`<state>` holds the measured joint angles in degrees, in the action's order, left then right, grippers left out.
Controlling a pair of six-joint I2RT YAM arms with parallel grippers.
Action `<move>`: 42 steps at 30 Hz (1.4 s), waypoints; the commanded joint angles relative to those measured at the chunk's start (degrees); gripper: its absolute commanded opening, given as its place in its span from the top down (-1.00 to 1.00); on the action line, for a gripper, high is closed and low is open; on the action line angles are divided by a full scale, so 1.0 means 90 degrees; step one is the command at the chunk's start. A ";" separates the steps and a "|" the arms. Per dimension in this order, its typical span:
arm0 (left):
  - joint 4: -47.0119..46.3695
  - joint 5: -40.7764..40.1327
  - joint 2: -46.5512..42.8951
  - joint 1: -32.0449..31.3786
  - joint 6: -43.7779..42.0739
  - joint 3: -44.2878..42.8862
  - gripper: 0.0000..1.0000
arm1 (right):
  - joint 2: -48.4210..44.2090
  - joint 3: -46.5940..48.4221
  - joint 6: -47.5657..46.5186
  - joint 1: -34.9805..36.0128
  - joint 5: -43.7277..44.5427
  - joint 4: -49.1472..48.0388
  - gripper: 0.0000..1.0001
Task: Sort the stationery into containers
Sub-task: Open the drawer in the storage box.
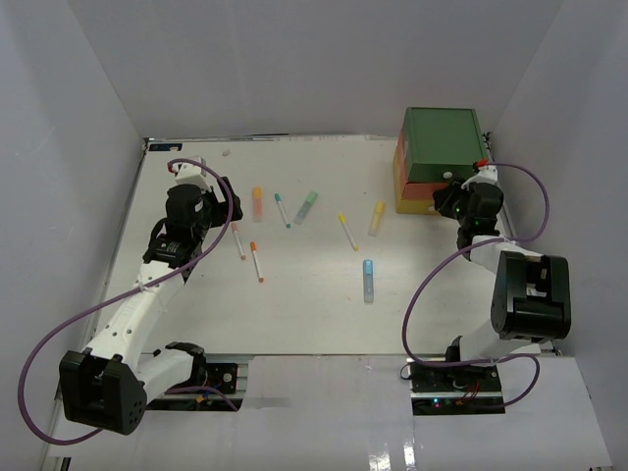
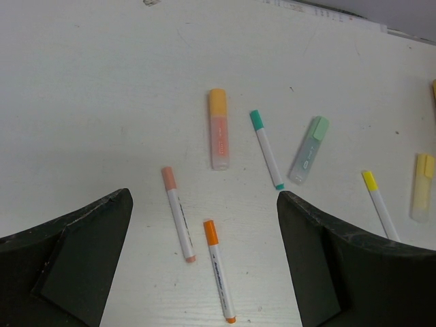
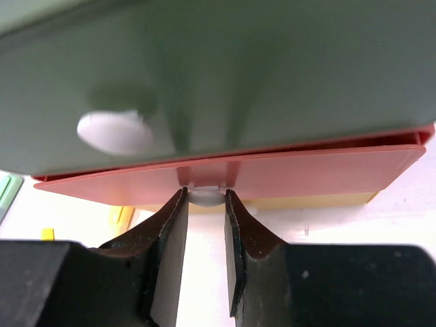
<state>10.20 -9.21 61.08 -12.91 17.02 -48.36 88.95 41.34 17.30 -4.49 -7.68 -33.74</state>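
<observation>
Three stacked drawers stand at the back right: green [image 1: 444, 142] on top, orange-red [image 1: 400, 169] in the middle, yellow [image 1: 412, 204] at the bottom. My right gripper [image 3: 206, 206] is shut on the white knob [image 3: 206, 197] of the orange-red drawer [image 3: 313, 169]. The green drawer's knob [image 3: 112, 133] is up to the left. My left gripper [image 2: 204, 197] is open above a pink-capped pen [image 2: 178, 214] and an orange-capped pen [image 2: 219, 269]. Beyond lie an orange highlighter [image 2: 219, 129], a teal pen [image 2: 266, 148], a green highlighter [image 2: 308, 150], a yellow pen [image 2: 379, 204] and a yellow highlighter [image 2: 422, 185].
A blue highlighter [image 1: 368, 280] lies alone in the middle of the white table, nearer the front. White walls enclose the table on the left, back and right. The right arm's purple cable [image 1: 530, 196] loops beside the drawers.
</observation>
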 commanded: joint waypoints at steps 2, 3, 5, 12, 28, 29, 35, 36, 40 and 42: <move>-0.0127 0.0125 -0.0117 0.0018 -0.0016 0.0061 -0.96 | -0.0429 -0.0267 -0.0106 -0.0038 -0.0025 -0.0246 0.79; -0.0127 0.0135 -0.0117 0.0018 -0.0016 0.0051 -0.96 | -0.0478 -0.0316 -0.0096 -0.0038 -0.0035 -0.0217 0.79; -0.0127 0.0154 -0.0126 0.0018 -0.0016 0.0051 -0.96 | -0.0605 -0.0491 -0.0096 -0.0038 -0.0045 -0.0168 0.80; -0.0127 0.0164 -0.0195 0.0018 0.0004 0.0051 -0.96 | -0.1435 -0.1136 -0.0057 -0.0038 0.0004 0.0086 0.79; -0.0127 0.0213 -0.0185 0.0018 0.0023 0.0080 -0.96 | -0.2685 -0.1976 -0.0038 -0.0038 -0.0006 0.0789 0.67; -0.0127 0.0213 -0.0175 0.0018 0.0023 0.0080 -0.96 | -0.2753 -0.1986 -0.0047 -0.0038 0.0004 0.0818 0.65; -0.0127 0.0213 -0.0126 0.0018 0.0014 0.0080 -0.96 | -0.3280 -0.1977 -0.0222 -0.0028 -0.0103 0.1257 0.37; -0.0127 0.0213 -0.0126 0.0018 0.0014 0.0071 -0.96 | -0.3484 -0.1947 -0.0242 -0.0028 -0.0094 0.1490 0.27; -0.0127 0.0203 -0.0136 0.0018 0.0023 0.0080 -0.96 | -0.4060 -0.1743 -0.0340 -0.0028 -0.0016 0.2202 0.02; -0.0117 0.0203 -0.0127 0.0018 0.0023 0.0080 -0.96 | -0.4286 -0.1596 -0.0369 -0.0028 0.0004 0.2449 -0.08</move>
<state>10.04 -8.08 60.60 -12.91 17.04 -48.34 53.43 23.77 15.59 -4.75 -7.73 -16.03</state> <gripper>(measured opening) 0.979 0.521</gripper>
